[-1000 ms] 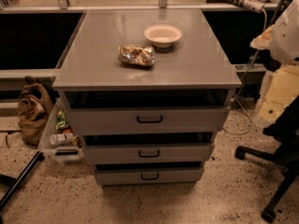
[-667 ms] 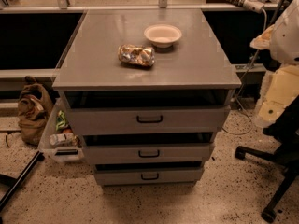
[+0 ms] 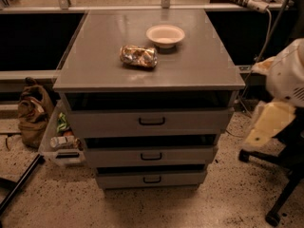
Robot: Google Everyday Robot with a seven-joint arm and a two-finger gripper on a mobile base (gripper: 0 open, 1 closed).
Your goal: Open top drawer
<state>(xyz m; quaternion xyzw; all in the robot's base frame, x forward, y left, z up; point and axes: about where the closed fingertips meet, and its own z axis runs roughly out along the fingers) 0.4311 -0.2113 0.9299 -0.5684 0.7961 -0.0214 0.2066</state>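
Watching the feed from my desk, and everything here sits around the grey cabinet [image 3: 95,70] in the middle of the shot. The top drawer [image 3: 109,123] is right under the cabinet's top slab, with its black loop handle [image 3: 152,121] dead centre on the front. There's a dark gap between the slab and the drawer front, so I can see a bit into it from above. The middle drawer [image 3: 190,155] and bottom drawer [image 3: 118,179] are stacked below it, each with the same kind of handle.

The gripper [image 3: 266,127] hangs off to the cabinet's right, about level with the top drawer and clear of it, not touching anything. It's just a pale cream shape under the white arm [image 3: 287,77], but it's wide open and holding nothing.

On top of the cabinet there's a white bowl [image 3: 165,35] toward the back and a crumpled foil snack bag [image 3: 138,56] just in front of it, a bit to the left. On the floor to the cabinet's left are a brown bag [image 3: 33,115] and a clear plastic bin [image 3: 59,148] tucked against its side. An office chair base [image 3: 280,175] stands to the cabinet's right.
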